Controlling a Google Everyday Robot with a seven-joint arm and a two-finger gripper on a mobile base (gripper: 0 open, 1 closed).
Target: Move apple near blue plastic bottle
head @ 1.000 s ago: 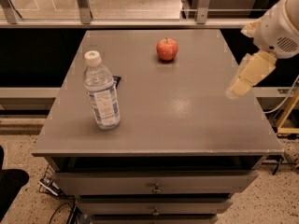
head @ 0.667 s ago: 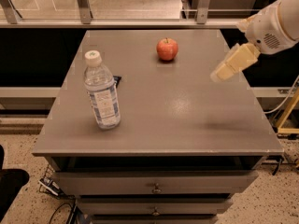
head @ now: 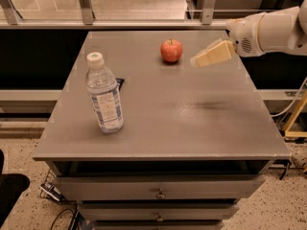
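Since the apple (head: 171, 50) is not yet grasped, the step in hand is the reach, and it is best planned from the front of the scene back. Nearest, above the drawers (head: 158, 188), the blue plastic bottle (head: 104, 97) stands upright on the near left of the grey table (head: 201, 128), with a small dark object (head: 120, 83) just behind it. Farther back, the apple sits stem up near the far edge, well apart from the bottle. Just to its right, above the tabletop, hovers the gripper (head: 200, 59), angled down toward the fruit but not touching it; whether it is open or closed I cannot tell. A good approach, I judge, comes down over the apple centred on the stem, so the round sides cannot roll away, then carries it low toward the bottle and stops short, since the tall bottle would tip easily.
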